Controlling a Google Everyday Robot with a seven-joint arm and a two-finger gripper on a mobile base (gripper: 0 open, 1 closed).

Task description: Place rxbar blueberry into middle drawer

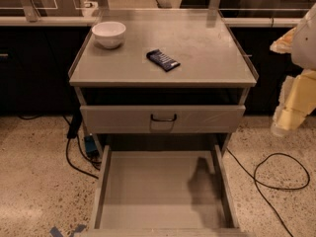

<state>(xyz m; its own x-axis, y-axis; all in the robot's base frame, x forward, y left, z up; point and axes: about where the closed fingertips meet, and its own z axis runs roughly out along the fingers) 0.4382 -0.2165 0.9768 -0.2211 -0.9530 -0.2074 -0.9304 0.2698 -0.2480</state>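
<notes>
The rxbar blueberry lies flat on the cabinet's grey top, right of centre, in a dark wrapper with white lettering. The middle drawer is pulled out toward me below, its flat grey floor bare apart from a shadow. My gripper hangs at the right edge of the view on a cream-coloured arm. It is beside the cabinet higher than the upper drawer, well to the right of the bar and apart from it. It holds nothing that I can see.
A white bowl stands on the cabinet top at the back left. The upper drawer front with a small black handle is shut. Black cables lie on the speckled floor at the right and left.
</notes>
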